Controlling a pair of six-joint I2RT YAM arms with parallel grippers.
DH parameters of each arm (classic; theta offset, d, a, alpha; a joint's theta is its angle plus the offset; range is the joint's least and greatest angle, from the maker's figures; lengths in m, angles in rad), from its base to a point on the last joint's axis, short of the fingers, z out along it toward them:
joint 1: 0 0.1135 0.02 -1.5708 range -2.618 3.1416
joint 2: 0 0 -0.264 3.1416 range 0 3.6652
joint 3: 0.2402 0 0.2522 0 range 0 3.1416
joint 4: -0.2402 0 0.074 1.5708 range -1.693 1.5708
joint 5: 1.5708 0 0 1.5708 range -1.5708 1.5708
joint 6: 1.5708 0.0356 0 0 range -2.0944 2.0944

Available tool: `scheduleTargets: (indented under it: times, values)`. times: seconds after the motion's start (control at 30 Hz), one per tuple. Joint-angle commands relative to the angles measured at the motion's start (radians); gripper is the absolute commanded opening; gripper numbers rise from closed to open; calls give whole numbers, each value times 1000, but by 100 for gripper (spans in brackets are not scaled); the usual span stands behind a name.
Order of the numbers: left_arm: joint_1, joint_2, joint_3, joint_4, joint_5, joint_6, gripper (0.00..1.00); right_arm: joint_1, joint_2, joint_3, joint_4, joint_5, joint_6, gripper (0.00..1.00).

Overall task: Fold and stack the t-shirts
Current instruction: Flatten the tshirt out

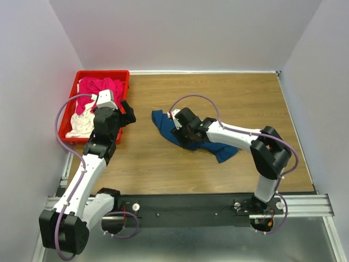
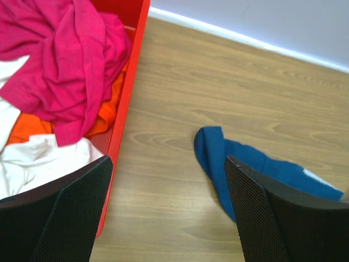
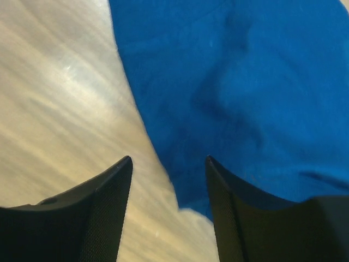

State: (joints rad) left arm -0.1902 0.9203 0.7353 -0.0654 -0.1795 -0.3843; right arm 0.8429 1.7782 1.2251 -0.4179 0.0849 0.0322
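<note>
A dark blue t-shirt (image 1: 162,121) lies crumpled on the wooden table near its middle. My right gripper (image 1: 184,134) is low over it. In the right wrist view the right gripper (image 3: 168,158) has its jaws apart, straddling the shirt's edge (image 3: 245,82), one finger over bare wood and the other over cloth. My left gripper (image 1: 126,112) hovers open by the crate's right wall, and the left wrist view shows the left gripper (image 2: 169,158) holding nothing. A magenta t-shirt (image 2: 65,60), an orange t-shirt (image 2: 32,128) and a white t-shirt (image 2: 32,158) are heaped in the crate.
The red plastic crate (image 1: 103,72) stands at the table's back left corner, and its right wall (image 2: 133,71) is close to my left fingers. White walls close in the table at the back and both sides.
</note>
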Motion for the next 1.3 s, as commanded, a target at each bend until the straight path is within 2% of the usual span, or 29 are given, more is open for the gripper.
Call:
scheduleTargets:
  times: [0.0, 0.1, 0.37, 0.5, 0.57, 0.63, 0.67, 0.7, 0.77, 0.93, 0.97, 1.13, 1.23, 1.27]
  values:
    - [9, 2, -11, 3, 8, 16, 91, 1, 73, 69, -21, -8, -18, 55]
    - [14, 0, -14, 6, 20, 13, 91, 1, 134, 103, -19, -8, -23, 52]
    - [14, -8, -20, 7, 25, 15, 91, 1, 199, 125, -9, -131, -23, 53]
    - [17, -1, -20, 9, 26, 10, 91, 2, 231, 114, 2, -132, -23, 53]
    - [17, 5, -20, 9, 35, 9, 91, 1, 253, 116, 7, -152, -22, 45]
    - [17, 6, -22, 10, 38, 7, 91, 1, 265, 119, 10, -151, -18, 29]
    - [17, 8, -20, 9, 37, 7, 91, 1, 271, 120, 8, -145, -17, 20]
    - [17, 6, -22, 9, 37, 7, 91, 1, 268, 120, 8, -116, -15, 2]
    - [17, 9, -24, 12, 37, 10, 91, 2, 248, 120, 8, -47, -11, 1]
    - [17, 17, -33, 29, 66, 27, 91, -13, 78, 163, 5, 143, -25, 1]
    - [17, 18, -34, 35, 75, 27, 91, -34, 52, 195, 5, 203, -55, 1]
    - [17, 34, -39, 49, 130, 35, 91, -200, -72, 319, 5, 303, -80, 1]
    - [17, 40, -43, 61, 173, 39, 91, -409, -80, 385, 13, 401, -55, 1]
    - [15, 41, -45, 61, 205, 41, 91, -459, -68, 410, 14, 406, -40, 4]
